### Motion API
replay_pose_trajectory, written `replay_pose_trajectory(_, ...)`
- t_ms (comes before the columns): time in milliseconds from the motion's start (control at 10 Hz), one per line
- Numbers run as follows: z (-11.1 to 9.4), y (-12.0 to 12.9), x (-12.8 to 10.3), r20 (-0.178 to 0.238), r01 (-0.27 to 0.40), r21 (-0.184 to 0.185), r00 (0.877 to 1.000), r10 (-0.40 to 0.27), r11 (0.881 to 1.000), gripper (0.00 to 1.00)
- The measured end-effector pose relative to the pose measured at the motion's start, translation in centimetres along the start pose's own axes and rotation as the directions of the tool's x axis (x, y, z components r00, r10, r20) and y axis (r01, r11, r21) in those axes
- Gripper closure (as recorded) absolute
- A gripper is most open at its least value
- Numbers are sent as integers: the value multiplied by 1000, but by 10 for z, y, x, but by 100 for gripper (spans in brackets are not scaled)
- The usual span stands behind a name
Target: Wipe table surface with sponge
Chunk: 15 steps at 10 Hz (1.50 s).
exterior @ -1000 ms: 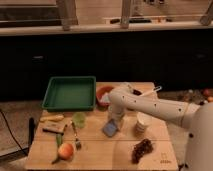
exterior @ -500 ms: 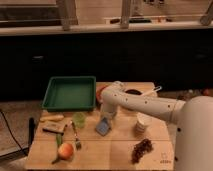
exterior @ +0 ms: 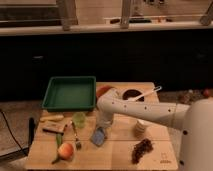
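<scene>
Near the middle of the table surface (exterior: 120, 150), the claw (exterior: 101, 131) points down from the end of the white arm (exterior: 142, 111) and meets the sponge (exterior: 98, 136). That sponge is a small blue-grey pad, lying tilted on the planks just under the claw. The claw is shut, but whether it truly has hold of the sponge, I cannot tell.

Just left of the sponge lies a fork (exterior: 76, 137), with a small green cup (exterior: 79, 119) above it. Further left sit a brown-and-tan block (exterior: 53, 130) and a yellowish piece (exterior: 52, 118), and toward the front left corner an apple (exterior: 65, 150).

Behind the arm stands an orange bowl (exterior: 103, 91), partly hidden, and beside it a dark bowl (exterior: 132, 94) with a white spoon (exterior: 149, 93) in it. A green tray (exterior: 70, 92) sits at the back left. To the right of the sponge stands a white cup (exterior: 140, 128), with a dark cluster of grapes (exterior: 142, 149) in front of it.
</scene>
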Motion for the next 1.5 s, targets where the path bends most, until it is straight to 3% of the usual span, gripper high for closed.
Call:
replay_pose_trajectory(400, -23, 54, 37, -69, -109, -13, 992, 108, 994, 100)
replay_pose_trajectory(600, -31, 49, 63, -103, -141, -1, 985, 140, 990, 100)
replay_pose_trajectory(900, -26, 17, 83, -110, -144, 9, 983, 144, 990, 100)
replay_pose_trajectory(1300, -11, -27, 53, -63, -41, 27, 997, 42, 999, 100)
replay_pose_trajectory(1500, -7, -24, 31, -37, 9, 31, 999, -8, 999, 100)
